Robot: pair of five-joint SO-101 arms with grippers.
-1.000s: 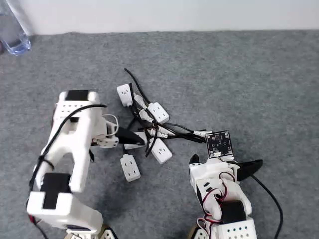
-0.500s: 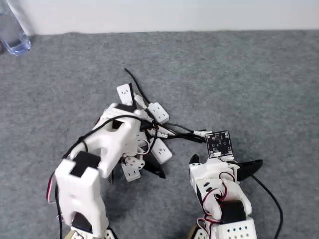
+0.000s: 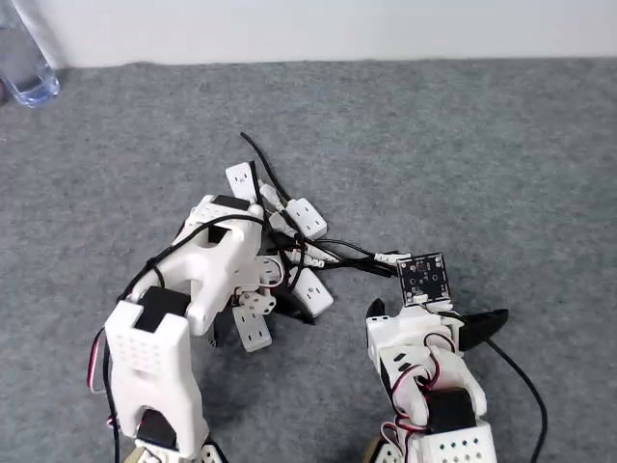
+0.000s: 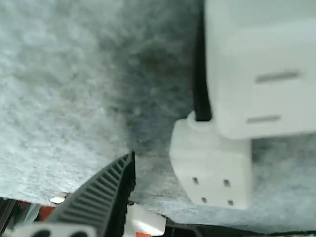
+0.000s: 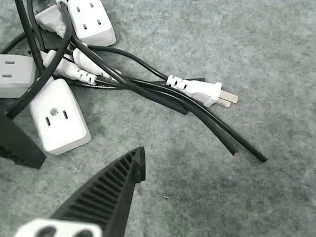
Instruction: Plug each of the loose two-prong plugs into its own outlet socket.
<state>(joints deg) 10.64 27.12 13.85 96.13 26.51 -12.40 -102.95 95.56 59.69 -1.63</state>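
Note:
Several white outlet sockets lie tangled in black cords on the grey carpet: one at the back [image 3: 241,181], one beside it [image 3: 307,217], one in the middle [image 3: 310,289] and a near one [image 3: 253,328]. A loose two-prong plug [image 3: 388,258] lies to their right, its prongs bare [image 5: 202,90]. My left gripper [image 3: 289,307] hangs low over the near sockets, open and holding nothing; its black finger [image 4: 106,195] sits beside a small white socket block [image 4: 212,168]. My right gripper [image 3: 439,311] stands open near the plug, its finger [image 5: 108,190] short of a socket [image 5: 59,116].
Two cut black cord ends [image 5: 247,153] trail past the plug. A clear bottle [image 3: 24,68] stands at the back left corner by the white wall. Bare carpet stretches to the right and behind the cluster.
My left arm has swung from the left side in over the socket cluster, and the near socket has not shifted. The right arm has not moved.

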